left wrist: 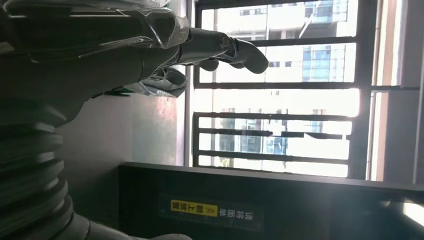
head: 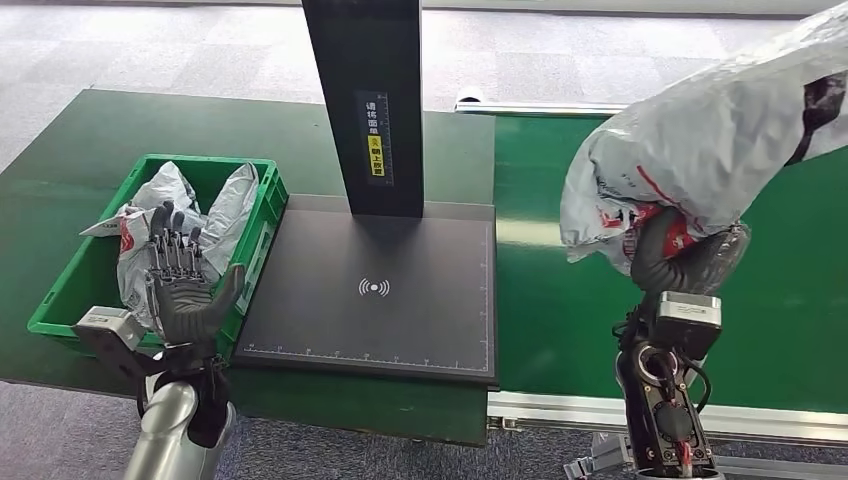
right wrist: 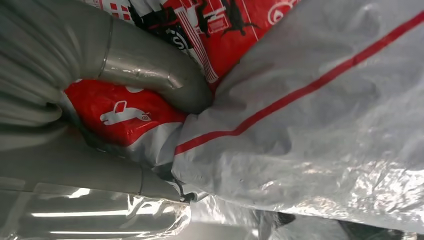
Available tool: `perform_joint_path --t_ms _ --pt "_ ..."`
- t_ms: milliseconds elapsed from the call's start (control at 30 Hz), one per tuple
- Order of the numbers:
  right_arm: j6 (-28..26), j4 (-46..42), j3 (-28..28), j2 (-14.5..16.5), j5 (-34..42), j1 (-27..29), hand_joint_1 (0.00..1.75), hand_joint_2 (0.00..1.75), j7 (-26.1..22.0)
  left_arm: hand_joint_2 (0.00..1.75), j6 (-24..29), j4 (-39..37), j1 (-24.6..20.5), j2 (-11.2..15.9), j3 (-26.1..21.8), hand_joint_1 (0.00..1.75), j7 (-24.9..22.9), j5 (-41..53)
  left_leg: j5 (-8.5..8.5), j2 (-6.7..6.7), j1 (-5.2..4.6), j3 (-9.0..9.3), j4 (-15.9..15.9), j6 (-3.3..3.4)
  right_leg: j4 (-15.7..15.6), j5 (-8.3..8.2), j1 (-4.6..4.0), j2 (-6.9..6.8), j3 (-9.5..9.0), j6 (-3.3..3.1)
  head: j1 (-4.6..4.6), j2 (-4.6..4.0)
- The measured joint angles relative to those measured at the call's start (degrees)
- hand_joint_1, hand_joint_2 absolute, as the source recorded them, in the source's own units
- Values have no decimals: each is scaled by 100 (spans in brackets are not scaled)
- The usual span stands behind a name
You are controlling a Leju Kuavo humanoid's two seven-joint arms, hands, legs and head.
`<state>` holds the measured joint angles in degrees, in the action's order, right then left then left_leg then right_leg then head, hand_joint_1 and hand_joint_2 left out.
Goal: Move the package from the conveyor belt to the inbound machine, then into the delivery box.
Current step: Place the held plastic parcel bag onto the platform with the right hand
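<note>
Right hand (head: 690, 262) grips the package (head: 710, 140) from below, thumb dug into the red-printed end, bag lifted clear above the belt (head: 560, 290). Left hand (head: 185, 290) is spread with nothing in it, hovering at the green box (head: 262, 205), which already has bags in it. Step in hand looks like the carry to the scanner pad (head: 375, 288). Best to swing across low, keep the grip firm since the poly film looks slippery, clear the black post (head: 370, 100), and lay the bag flat near the centre mark.
</note>
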<state>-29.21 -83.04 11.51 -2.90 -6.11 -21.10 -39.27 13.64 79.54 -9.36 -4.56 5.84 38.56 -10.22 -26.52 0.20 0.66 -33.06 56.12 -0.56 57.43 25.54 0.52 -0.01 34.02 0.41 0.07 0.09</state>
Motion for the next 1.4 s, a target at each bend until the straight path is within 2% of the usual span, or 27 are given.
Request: perform_joint_path --t_ms 133,267,400,500,633,767,900,933,1000,1067,1100,1267,1333,1400 --pt "530 228 822 22 -1087 -112 175 175 117 175 193 62 -133 -52 15 0 130 21 1 -4 1 2 0 0 0 -1 0 0 -2 -1 -1 0" --pt "1417 842 1767 37 -2211 -403 175 175 657 175 245 60 -284 -55 46 0 156 29 2 -4 3 2 0 -1 1 -2 -2 0 -3 -2 -2 0" --pt "2518 1802 2630 92 -2893 -954 175 175 1281 175 252 39 -363 -50 83 0 160 9 3 -5 3 2 0 -1 2 -2 -2 0 -3 -2 0 0" --pt "3130 2648 3203 183 -3069 -1320 175 175 1464 175 287 -5 -386 -47 115 0 160 8 3 -7 2 1 1 -1 2 -2 -2 -3 -2 -1 1 0" --pt "3557 3471 3701 304 -3090 -1706 175 175 1851 175 396 -52 -384 -44 189 0 122 68 3 -9 2 -1 1 -1 1 -1 -1 -2 0 -1 -1 0" --pt "3351 3886 3946 372 -3181 -1960 175 175 2325 175 495 -54 -348 -44 219 0 56 137 2 -9 2 2 1 -1 0 -1 -1 -2 -1 -1 -1 0" --pt "2593 3938 3929 367 -3056 -1920 0 175 2166 175 497 -51 -236 -45 280 0 -38 326 3 -8 2 2 2 -1 0 -2 -1 -2 0 -1 -1 0" --pt "2430 3909 3891 363 -3000 -1884 0 175 2084 175 492 -52 -219 -46 302 0 -50 372 3 -7 2 2 2 -1 0 -2 -1 -2 0 -1 0 0" --pt "2225 3775 3767 356 -2831 -1797 0 175 1943 175 483 -57 -200 -50 336 0 -55 420 2 -7 2 2 2 -1 0 -2 -1 -1 1 -1 0 0" --pt "2318 3574 3529 361 -2342 -1697 0 175 1859 175 468 -77 -190 -53 355 0 -56 439 2 -7 2 2 2 -1 0 -2 -1 -1 2 -1 -1 0" --pt "2556 3479 3358 374 -1880 -1650 0 175 1859 175 459 -93 -189 -54 366 0 -56 444 2 -8 2 2 2 -1 0 -2 -1 -1 3 -1 -1 0" --pt "4475 3274 2221 451 1355 -1480 0 175 2167 175 410 -241 -239 -55 439 0 -61 456 2 -8 2 1 2 -1 0 -2 -1 -2 3 -1 0 0" --pt "4829 3280 1871 448 2039 -1450 0 175 2261 175 379 -307 -269 -51 467 0 -61 455 2 -7 1 1 2 -1 0 -2 -1 -2 2 0 1 0" --pt "4981 3317 1640 441 2372 -1431 0 175 2319 175 357 -353 -282 -47 490 0 -61 449 2 -4 1 1 2 -1 0 -3 -1 -1 2 0 0 0"
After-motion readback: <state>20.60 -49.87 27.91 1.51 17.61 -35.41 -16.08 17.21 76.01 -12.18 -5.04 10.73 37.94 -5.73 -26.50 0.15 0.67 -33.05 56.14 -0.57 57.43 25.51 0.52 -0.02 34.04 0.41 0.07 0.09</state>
